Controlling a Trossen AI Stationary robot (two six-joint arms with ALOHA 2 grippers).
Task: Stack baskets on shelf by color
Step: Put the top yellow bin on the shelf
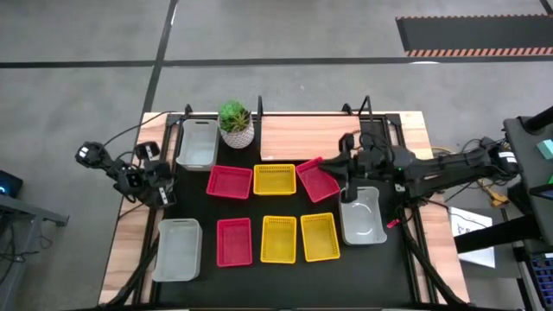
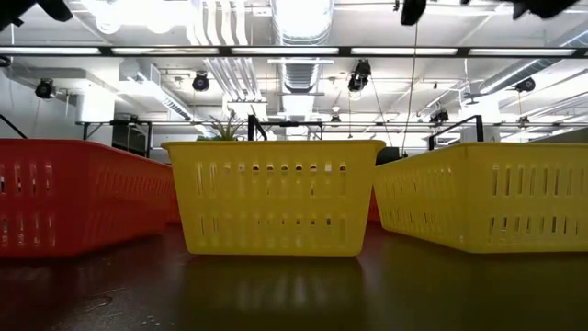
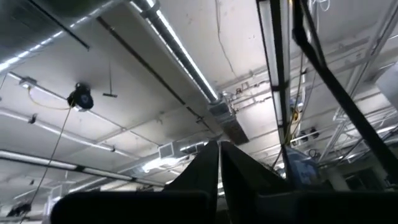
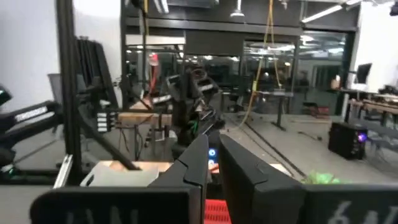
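Note:
Several baskets lie on the black table: red (image 1: 229, 181), (image 1: 234, 240), yellow (image 1: 275, 179), (image 1: 278, 238), (image 1: 320, 236), and grey-white (image 1: 197, 142), (image 1: 177, 249), (image 1: 361, 216). The wooden shelf (image 1: 302, 136) stands at the far edge. A third red basket (image 1: 315, 180) sits askew just in front of the shelf, with my right gripper (image 1: 344, 164) shut at its right side. My left gripper (image 1: 160, 188) waits shut at the table's left edge, its fingers (image 3: 205, 171) pointing up at the ceiling. My right gripper is shut on nothing, just over the askew red basket at its side toward the table's right (image 1: 333, 177), reaching in about level from the right. In the right wrist view red plastic (image 4: 217, 211) shows low between the fingers. The basket is turned out of line with the rows.
A white plant pot (image 1: 236, 127) stands at the far edge between a grey basket and the shelf. Black posts (image 1: 365, 108) rise at the shelf's corners. In the low view a yellow basket (image 2: 273, 195) fills the middle, red (image 2: 73, 195) and yellow (image 2: 487, 195) beside it.

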